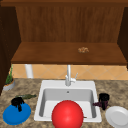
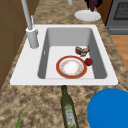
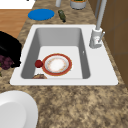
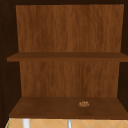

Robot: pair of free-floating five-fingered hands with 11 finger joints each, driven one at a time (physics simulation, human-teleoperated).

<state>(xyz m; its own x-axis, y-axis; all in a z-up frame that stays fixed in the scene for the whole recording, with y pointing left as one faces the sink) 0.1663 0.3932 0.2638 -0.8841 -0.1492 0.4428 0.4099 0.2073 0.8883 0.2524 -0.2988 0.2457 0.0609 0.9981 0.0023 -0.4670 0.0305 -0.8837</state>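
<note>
right hand: right hand [image 1: 103, 98] hangs over the counter at the sink's right edge, curled round a grape bunch [image 3: 6, 62]
step (judged): carry phase, with the bunch gripped and lifted off any surface
next move calls for (judged): keeping the curl firm on the soft fruit and clearing both the sink rim and the plate rim. A loose grip could drop grapes.
grape bunch vs hand: it sits low in the grasp and pokes out toward the sink side. In the right side view it hangs just under the black hand.
white plate: white plate [image 1: 117, 117] lies on the counter just beside and in front of the right hand, apart from it
left hand: left hand [image 1: 17, 102] is idle over the left counter; can't tell if it is released or clenched
blue plate: blue plate [image 1: 15, 115] lies right under the left hand; can't tell whether they touch
sink: sink [image 1: 67, 83] is between the two hands
red-rimmed plate: red-rimmed plate [image 2: 71, 67] lies flat on the basin floor
small red fruit: small red fruit [image 2: 88, 61] is at that plate's rim, front side
brown item: brown item [image 2: 82, 50] is in the basin near the fruit; can't tell what it is
green bottle: green bottle [image 2: 68, 110] lies on its side on the left counter, beside the blue plate
faucet: faucet [image 1: 68, 75] stands upright at the back of the sink
potted plant: potted plant [image 1: 9, 82] is in the far left corner
shelf: shelf [image 4: 50, 108] is above, with a small brown lump [image 4: 84, 104] lying on it
</note>
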